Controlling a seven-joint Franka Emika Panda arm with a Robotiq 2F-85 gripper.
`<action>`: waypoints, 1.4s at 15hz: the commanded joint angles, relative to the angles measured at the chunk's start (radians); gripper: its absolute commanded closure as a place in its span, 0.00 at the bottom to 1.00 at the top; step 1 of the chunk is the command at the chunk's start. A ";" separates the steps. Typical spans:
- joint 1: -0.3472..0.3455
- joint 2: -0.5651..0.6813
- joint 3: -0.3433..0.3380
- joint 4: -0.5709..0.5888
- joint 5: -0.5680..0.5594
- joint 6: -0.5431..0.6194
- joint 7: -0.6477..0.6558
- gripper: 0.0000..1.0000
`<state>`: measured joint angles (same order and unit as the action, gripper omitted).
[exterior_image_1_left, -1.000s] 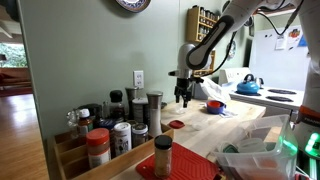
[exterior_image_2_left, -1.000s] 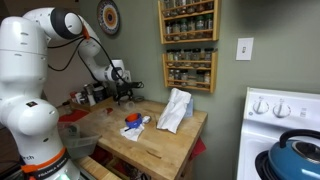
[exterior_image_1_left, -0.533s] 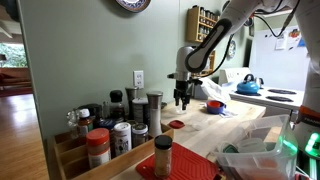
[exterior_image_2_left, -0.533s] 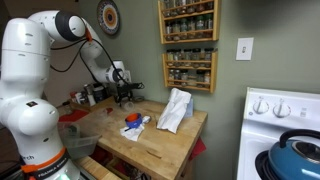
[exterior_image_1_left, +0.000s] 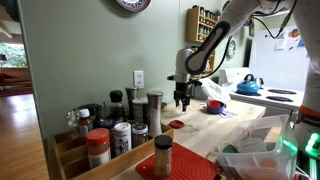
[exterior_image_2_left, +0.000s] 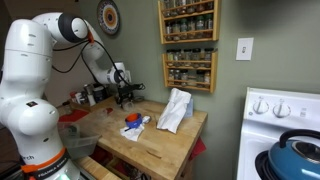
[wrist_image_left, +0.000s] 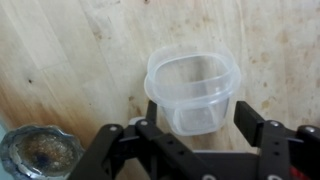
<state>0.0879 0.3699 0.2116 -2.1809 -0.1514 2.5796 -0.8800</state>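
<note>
In the wrist view a clear, empty plastic container (wrist_image_left: 195, 88) lies on its side on the wooden countertop (wrist_image_left: 70, 60). My gripper (wrist_image_left: 200, 122) is low over it with one black finger on each side of its near end. The left finger (wrist_image_left: 152, 112) is at the container's wall, while a narrow gap shows at the right finger (wrist_image_left: 250, 118). The jaws are open and not clamped. In both exterior views the gripper (exterior_image_1_left: 182, 98) (exterior_image_2_left: 126, 97) points down near the wall end of the counter. The container is only faintly visible there.
A round jar top (wrist_image_left: 38, 155) sits just left of the gripper. Several spice jars (exterior_image_1_left: 115, 128) crowd the counter's end. A red bowl (exterior_image_1_left: 214, 105), a white cloth (exterior_image_2_left: 176, 110) and a blue-and-red item (exterior_image_2_left: 132, 122) lie on the counter. A blue kettle (exterior_image_1_left: 249, 85) stands on the stove.
The fingers have drawn in a little toward the container. The arm has moved down a little.
</note>
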 joint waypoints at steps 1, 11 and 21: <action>0.004 0.017 -0.012 0.013 -0.030 0.003 0.014 0.47; -0.222 0.027 0.167 0.029 0.444 0.002 -0.312 0.66; -0.254 0.047 0.143 0.064 1.004 -0.118 -0.736 0.41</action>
<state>-0.2306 0.4279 0.4226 -2.1226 0.8182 2.4824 -1.5974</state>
